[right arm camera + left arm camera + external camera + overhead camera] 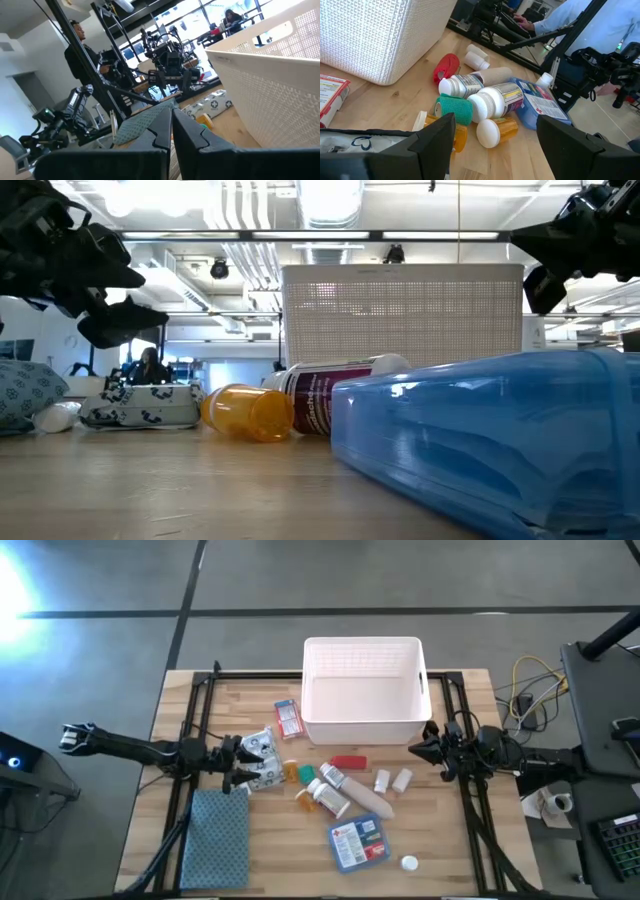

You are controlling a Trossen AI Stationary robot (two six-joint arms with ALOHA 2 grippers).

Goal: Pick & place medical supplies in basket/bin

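Blue first-aid packet (490, 440) foremost, silvery packs (262, 758) beside spread left hand (240, 766)

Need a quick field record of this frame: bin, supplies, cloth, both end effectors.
bin: white bin at far centre of table, nothing visible inside
supplies: scattered on the table in front of the bin; red tube, blue first-aid packet, orange vial, silvery pack
cloth: blue-grey cloth, near left
left end effector: open, over the silvery pack, holding nothing
right end effector: shut, empty, beside the bin's right corner
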